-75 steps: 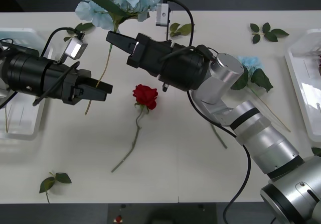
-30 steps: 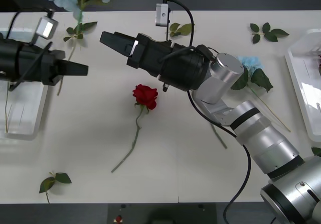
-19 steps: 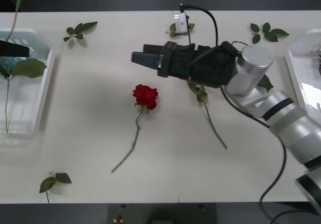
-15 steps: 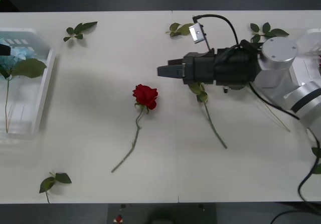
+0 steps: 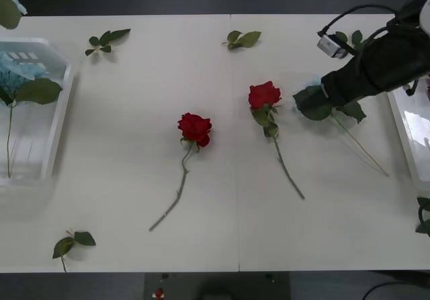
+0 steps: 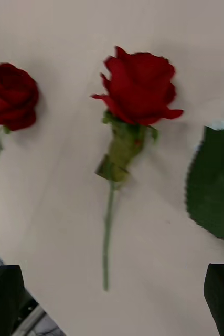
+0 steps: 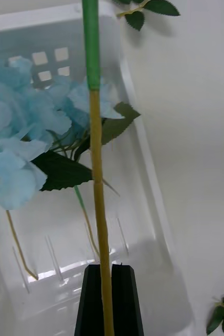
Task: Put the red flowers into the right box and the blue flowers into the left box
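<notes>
My left gripper [image 7: 107, 294] is shut on the long stem [image 7: 97, 157] of a blue flower, held above the left box [image 7: 143, 147]. More blue flowers [image 7: 17, 131] lie in that box [image 5: 60, 111]. Two red flowers lie on the table, one in the middle [image 5: 195, 128] and one to its right [image 5: 264, 95]. My right gripper [image 6: 112, 310] is open with nothing between its fingers, hovering by the right rose [image 6: 140, 86]. In the front view it [image 5: 332, 85] is over another blue flower [image 5: 310, 83] near the right box [image 5: 406, 132].
Loose green leaf sprigs lie at the far edge [image 5: 107, 39], [image 5: 243, 39], [image 5: 356, 43] and at the near left [image 5: 70, 241]. A large green leaf [image 6: 214, 184] lies beside the right rose. Bare table stretches between the two roses and the near edge.
My left arm carried the blue flower from mid-table leftward to above the left box. My right arm swung back to the right, uncovering the second rose.
</notes>
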